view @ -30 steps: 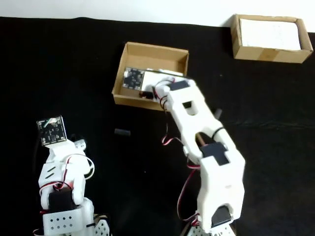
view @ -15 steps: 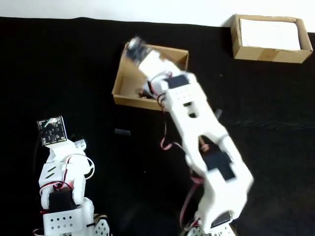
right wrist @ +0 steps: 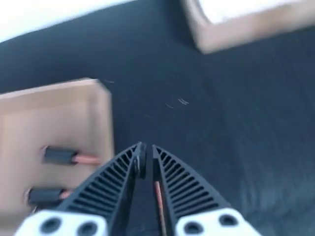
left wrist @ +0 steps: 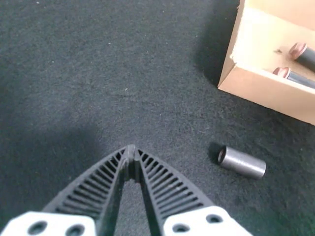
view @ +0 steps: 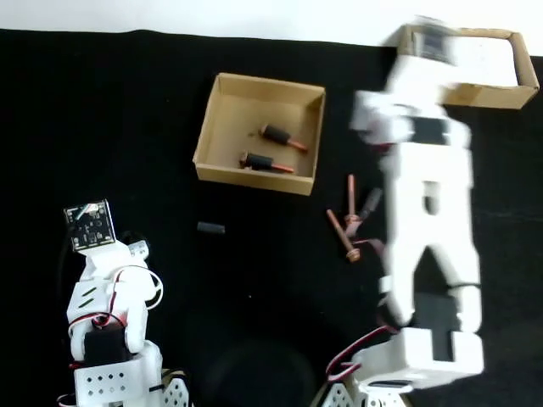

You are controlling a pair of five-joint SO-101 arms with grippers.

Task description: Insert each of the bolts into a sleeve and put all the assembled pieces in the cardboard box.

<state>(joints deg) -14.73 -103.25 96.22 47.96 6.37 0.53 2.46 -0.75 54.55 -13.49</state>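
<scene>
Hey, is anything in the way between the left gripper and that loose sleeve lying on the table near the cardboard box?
Nothing visible. In the left wrist view, only bare black table lies between the shut left gripper and the sleeve. The cardboard box sits beyond the sleeve, not in the path.

Overhead view looks down; all three share the cardboard box (view: 254,176).
</scene>
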